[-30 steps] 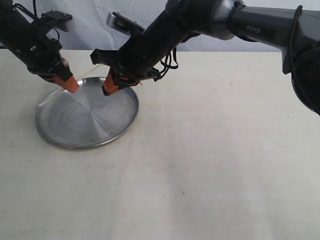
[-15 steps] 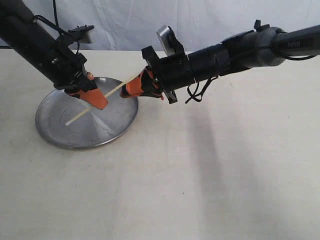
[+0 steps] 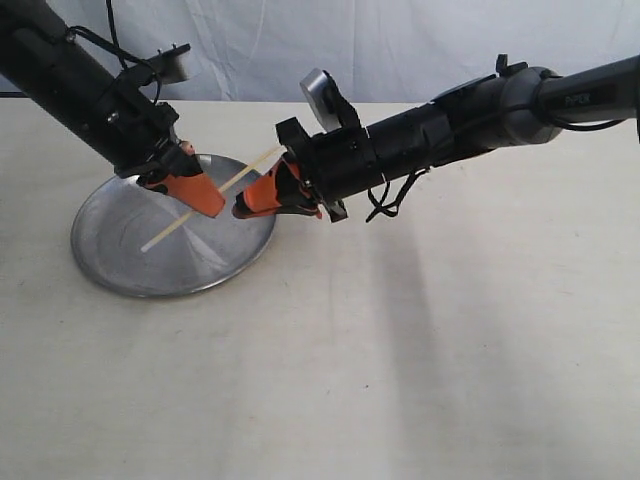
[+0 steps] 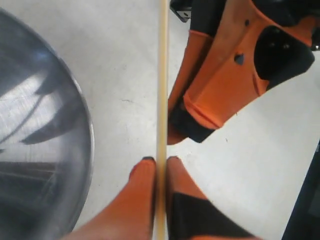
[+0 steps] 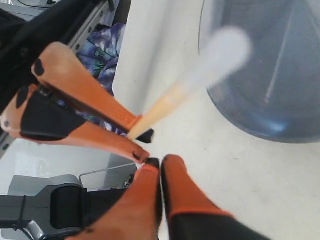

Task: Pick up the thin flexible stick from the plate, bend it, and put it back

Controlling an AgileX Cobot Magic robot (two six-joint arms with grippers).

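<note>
Since half a second ago, the right gripper has slid nearer the dish, and the stick slants slightly steeper. Nearest me, the pale beige table lies bare along its near edge and out to its right edge, leaving generous swinging room there. Toward the far left corner sits the round brushed silver metal plate. Above it hangs the thin pale yellow-tan stick, its low end over the plate and its high end past the rim. The left gripper has its orange fingers clamped on the stick near mid-length. The right gripper's fingers are pressed together on nothing, just beside the strand. To bend it well, I judge that gripper must part, take the free upper end, then both ease inward gently, since the strand looks thin and flexible. A white cloth hangs behind the far edge.
</note>
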